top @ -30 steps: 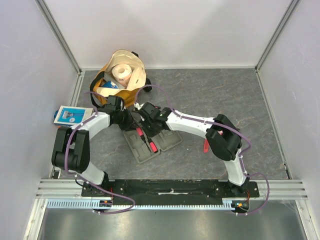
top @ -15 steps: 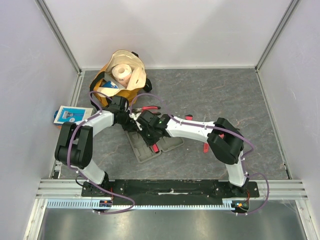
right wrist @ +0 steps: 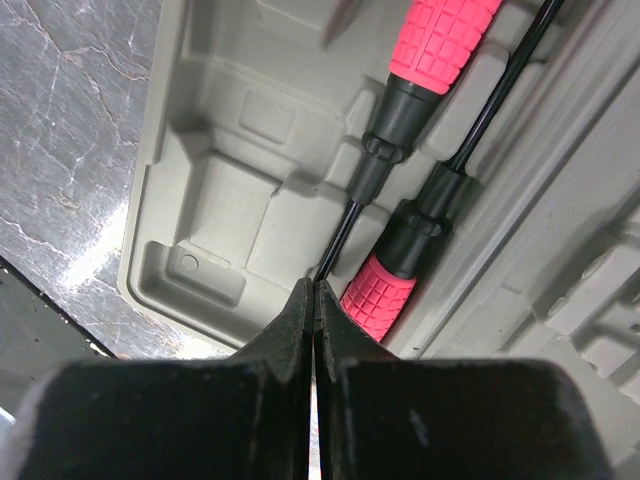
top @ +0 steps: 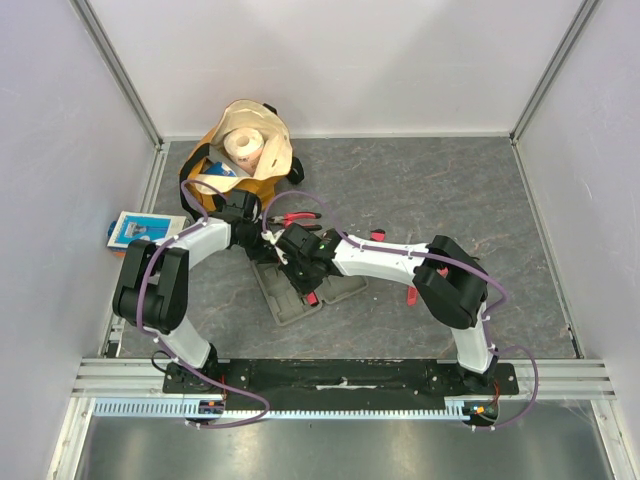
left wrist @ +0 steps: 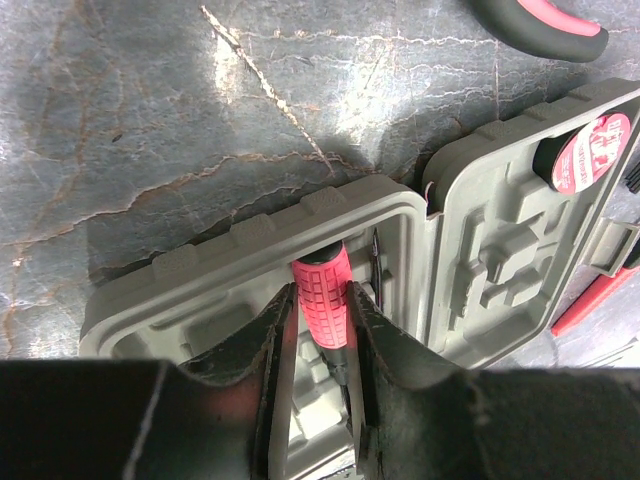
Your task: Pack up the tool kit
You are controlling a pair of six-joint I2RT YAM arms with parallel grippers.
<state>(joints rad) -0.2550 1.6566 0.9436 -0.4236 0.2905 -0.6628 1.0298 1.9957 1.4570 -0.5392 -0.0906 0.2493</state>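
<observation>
**Tool kit: seating a screwdriver in the open case**

From above, we see the case [top: 283, 303] lying open on the table [top: 450, 190], near the arms' bases. Both arms bend in over it, so that each can work one end of the same slot. Pliers [top: 296, 217] lie loose just behind the case, not yet packed. The bag [top: 240, 160] and packet [top: 135, 229] sit apart at the far left, no part of the job.

At the left wrist, our left gripper [left wrist: 322, 300] clamps across the red handle of a screwdriver [left wrist: 322, 285] close to the case's rim. We judge this grip is there to steer the handle down into its groove. The tape measure [left wrist: 590, 150] already sits in its round pocket in the other half.

At the right wrist, our right gripper [right wrist: 315, 288] is pinched fully together on nothing and serves as a blunt point. It rests at the thin shaft of what we take for the same screwdriver, probably to press that end home. A second screwdriver [right wrist: 380, 295] lies alongside, reversed, in its own slot.
</observation>
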